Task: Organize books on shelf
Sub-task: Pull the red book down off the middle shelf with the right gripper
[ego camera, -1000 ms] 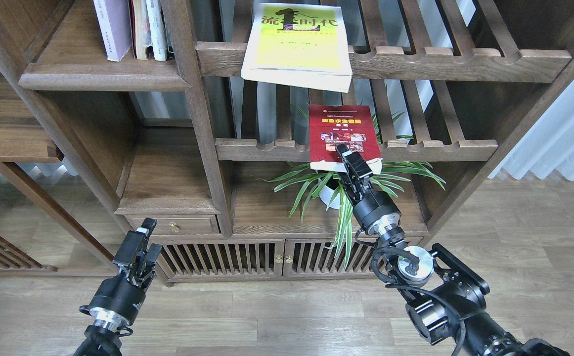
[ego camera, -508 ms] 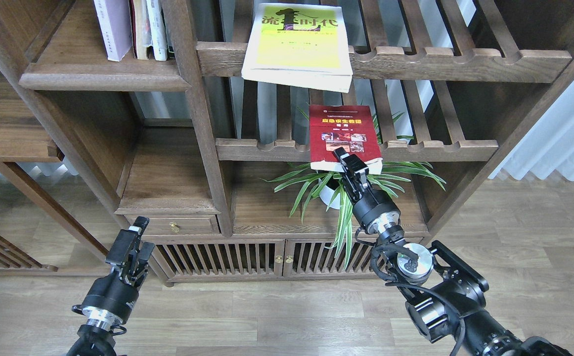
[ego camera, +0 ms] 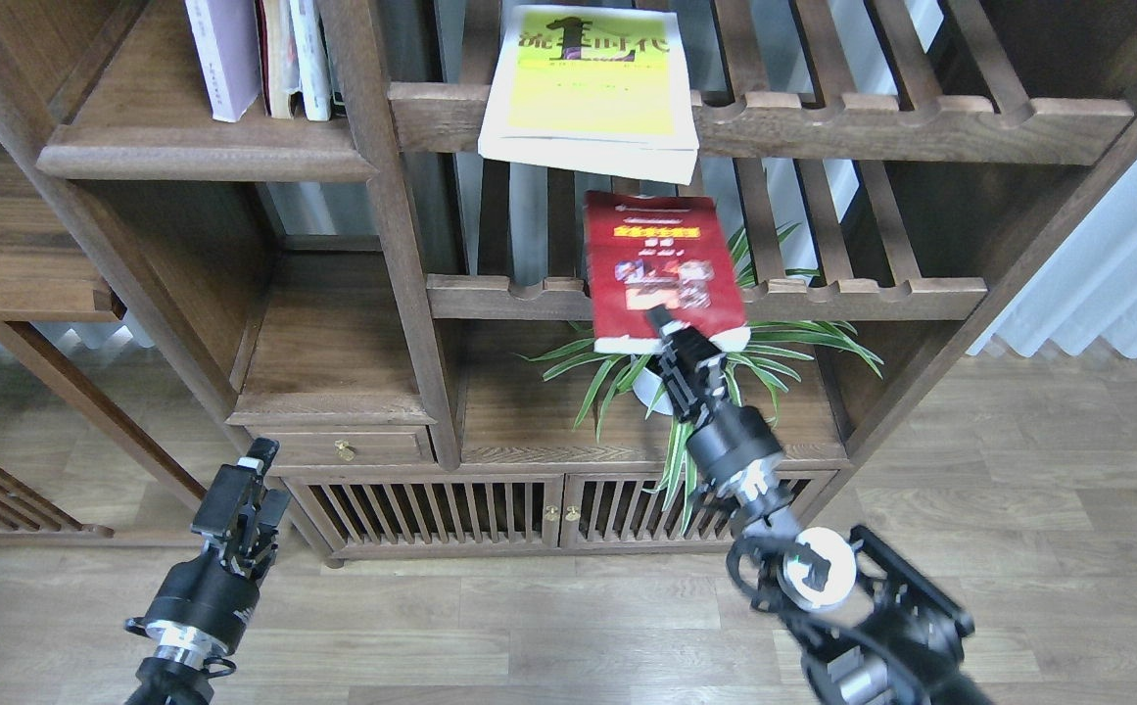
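Your right pincer grips the red book's near edge; its long axis points away, and the solid shelf lies up-left.

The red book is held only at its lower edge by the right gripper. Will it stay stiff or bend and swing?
The red book looks like a thin paperback, so it will probably flex somewhat. The right gripper pinches only its lower edge, so the far end may swing or droop. Its cover seems glossy, so it could slip.
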Controlling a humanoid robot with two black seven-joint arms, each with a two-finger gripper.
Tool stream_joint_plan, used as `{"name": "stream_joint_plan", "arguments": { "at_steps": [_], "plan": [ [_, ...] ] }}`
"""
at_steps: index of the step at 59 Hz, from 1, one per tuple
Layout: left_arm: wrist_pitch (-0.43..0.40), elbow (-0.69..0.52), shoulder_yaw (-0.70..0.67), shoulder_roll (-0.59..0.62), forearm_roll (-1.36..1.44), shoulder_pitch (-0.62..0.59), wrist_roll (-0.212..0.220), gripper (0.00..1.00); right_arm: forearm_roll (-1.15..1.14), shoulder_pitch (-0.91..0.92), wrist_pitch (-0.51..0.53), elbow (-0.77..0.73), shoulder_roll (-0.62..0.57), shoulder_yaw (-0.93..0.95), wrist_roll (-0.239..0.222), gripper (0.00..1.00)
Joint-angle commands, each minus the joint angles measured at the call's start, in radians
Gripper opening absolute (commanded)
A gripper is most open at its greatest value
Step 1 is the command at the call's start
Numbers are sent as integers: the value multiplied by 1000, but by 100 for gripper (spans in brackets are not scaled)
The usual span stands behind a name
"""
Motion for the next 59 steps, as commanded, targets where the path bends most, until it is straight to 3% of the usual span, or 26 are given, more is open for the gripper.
{"name": "stream_joint_plan", "arguments": {
  "at_steps": [1,16,33,38,45,59],
  "plan": [
    [0,-1,0,6,-4,1,3,100,-15,-61,5,62,0,-25,-1,4],
    [0,-50,52,108,-105,33,3,100,-67,-148,5,99,0,-50,-7,4],
    [0,-112,209,361,-275,50,0,100,-90,-226,5,94,0,-85,-55,4],
    [0,-110,261,462,-355,37,-2,100,-91,-246,5,91,0,-123,-99,4],
    [0,-109,286,499,-406,1,0,100,-104,-255,5,87,0,-166,-139,4],
    [0,-132,370,502,-409,-60,0,99,-128,-255,5,71,0,-179,-150,5]
  ]
}}
